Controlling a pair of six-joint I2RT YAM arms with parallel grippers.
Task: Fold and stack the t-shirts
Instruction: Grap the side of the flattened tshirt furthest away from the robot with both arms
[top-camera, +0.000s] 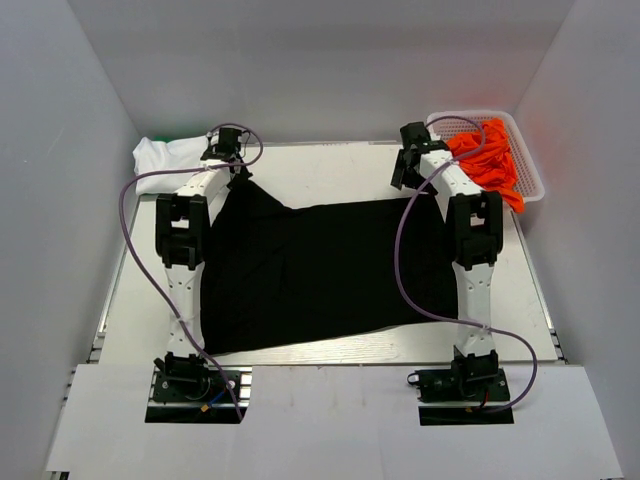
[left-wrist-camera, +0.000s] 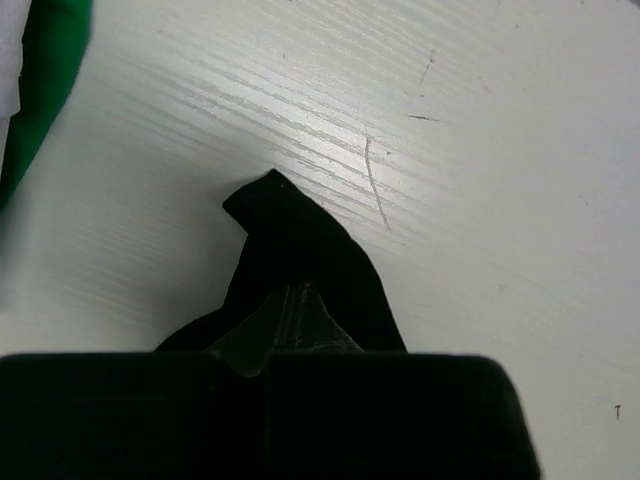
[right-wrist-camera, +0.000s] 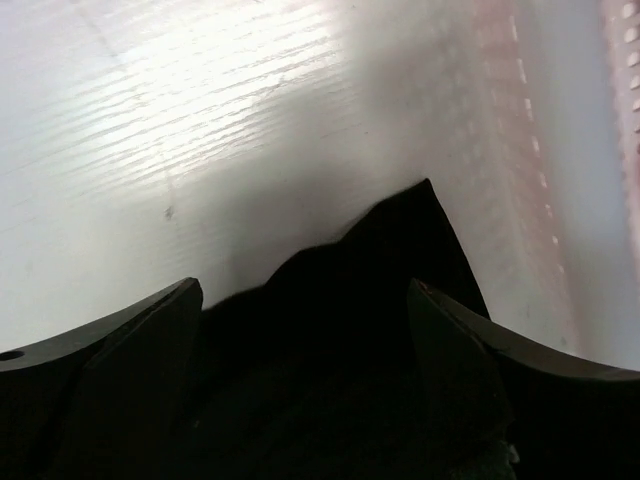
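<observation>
Item one, my left pincer (left-wrist-camera: 290, 322): it is pressing together on a peaked corner of the black t-shirt (top-camera: 330, 270), the cloth bunching up out of its tips near the far-left part of the desk (top-camera: 330, 170). Item two, my right pincer (right-wrist-camera: 305, 292): it is standing spread, its two fingers (right-wrist-camera: 150, 345) flanking the shirt's other far corner; whether they are touching the cloth I cannot tell. Item three, the black t-shirt itself: it is lying spread wide across the middle of the desk, reaching from arm to arm and down toward the near edge, showing no fold made in it that I can see. Item four, the white t-shirt (top-camera: 165, 155): it is lying folded on the stack at the far-left corner, with a sliver of the green t-shirt (left-wrist-camera: 45, 80) showing under it; whether the green one is folded too I cannot tell. Item five, the orange t-shirts (top-camera: 490, 160): they are lying crumpled in the basket (top-camera: 535, 182) at the far-right corner, spilling over its near rim. Reckoning: I am judging the job as well under way, with this next shirt only being taken by its far corners, a stack showing at the far left, and the basket's load waiting unfolded.
</observation>
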